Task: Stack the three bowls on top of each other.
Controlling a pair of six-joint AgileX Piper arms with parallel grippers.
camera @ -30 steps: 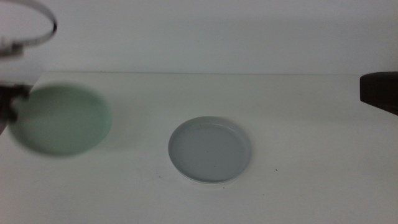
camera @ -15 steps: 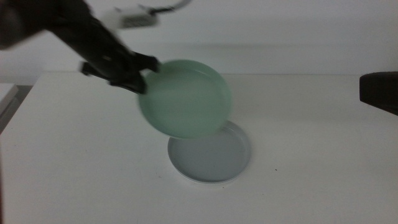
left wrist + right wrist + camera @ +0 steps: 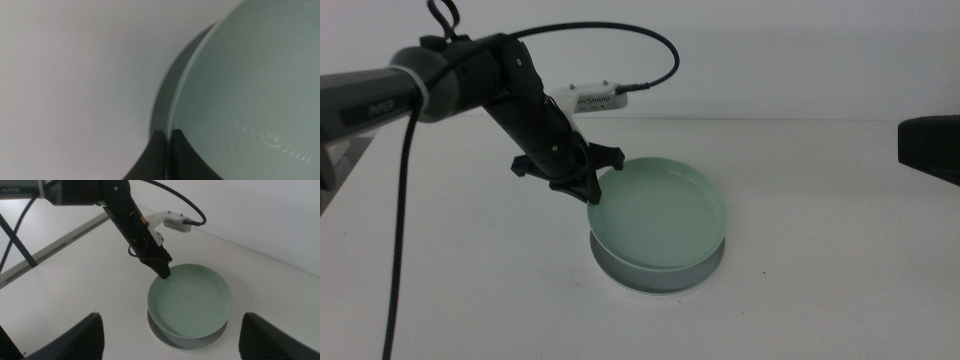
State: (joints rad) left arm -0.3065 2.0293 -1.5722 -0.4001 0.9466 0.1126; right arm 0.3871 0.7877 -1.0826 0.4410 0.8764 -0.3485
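Note:
A mint green bowl (image 3: 660, 215) hangs tilted directly over a grey bowl (image 3: 655, 280) at the middle of the table, covering most of it. My left gripper (image 3: 595, 192) is shut on the green bowl's left rim, which is the raised side. In the left wrist view the jaws of the left gripper (image 3: 167, 137) pinch the green bowl (image 3: 250, 90) at its rim, with the grey bowl (image 3: 167, 95) showing beneath. The right wrist view looks down on the green bowl (image 3: 192, 300), the grey bowl (image 3: 167, 335) and the left gripper (image 3: 164, 271). My right gripper (image 3: 171, 319) is open, held high and back from the bowls.
The left arm's black cable (image 3: 620, 35) and a white wrist camera (image 3: 595, 100) hang behind the bowls. The right arm shows as a dark block (image 3: 930, 148) at the right edge. The table's left edge (image 3: 345, 150) lies near the arm's base.
The left gripper has carried the green bowl from the far left, rightward and down, until it hangs low over the grey bowl. The grey bowl and the right arm have not moved.

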